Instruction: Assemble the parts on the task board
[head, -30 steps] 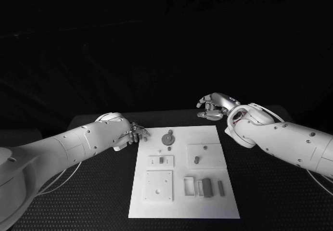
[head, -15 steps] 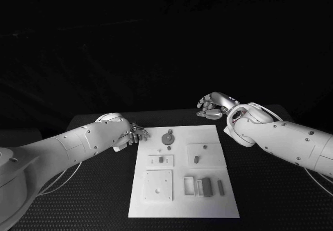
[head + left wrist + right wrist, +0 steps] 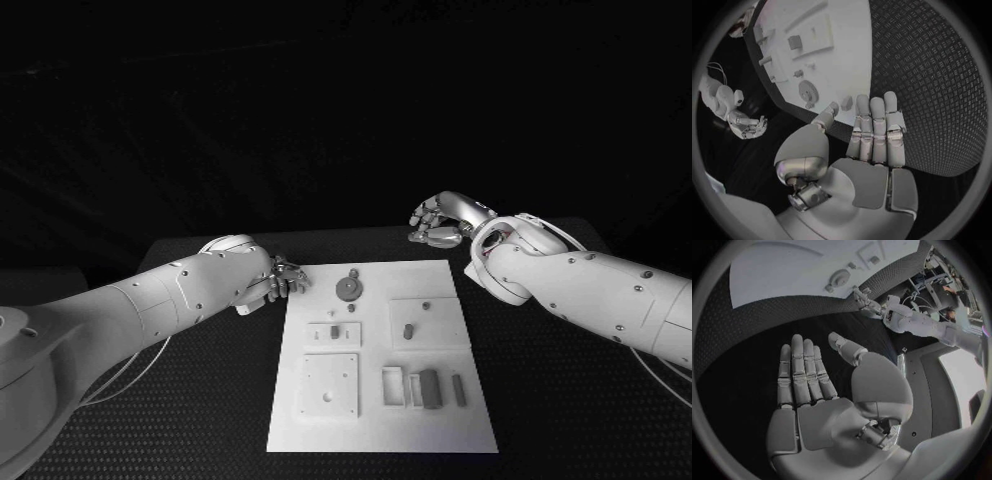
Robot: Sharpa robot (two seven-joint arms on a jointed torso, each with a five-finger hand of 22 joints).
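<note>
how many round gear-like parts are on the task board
1: the gear lies at the task board's far end, nearest the left hand. Smaller parts may hide others.

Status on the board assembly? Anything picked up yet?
Nothing looks done: the parts, including the round gear and the pieces in the near tray, lie loose on the task board. Nothing in hand: the left hand hovers at the board's far left corner and the right hand beyond its far right corner, both with fingers apart and holding nothing. All picking and fitting is left.
</note>
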